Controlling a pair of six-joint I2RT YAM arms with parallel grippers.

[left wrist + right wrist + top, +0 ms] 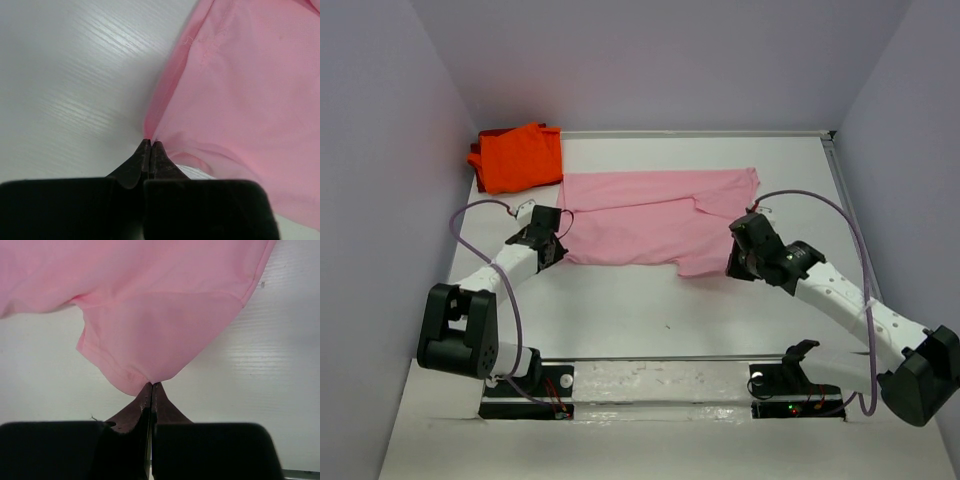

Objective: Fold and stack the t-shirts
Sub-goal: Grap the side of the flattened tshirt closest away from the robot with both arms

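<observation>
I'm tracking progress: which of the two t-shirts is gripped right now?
The pink t-shirt, spread mid-table; left gripper and right gripper pinch its edges. The orange t-shirt lies untouched, far left.

I find no text, label, brand, number or sign that I can read in any of my views. The pink t-shirt (pixel 650 215) and the orange t-shirt (pixel 520 158) are plain cloth with no print on them, and the bench (pixel 650 310) carries no lettering.
</observation>
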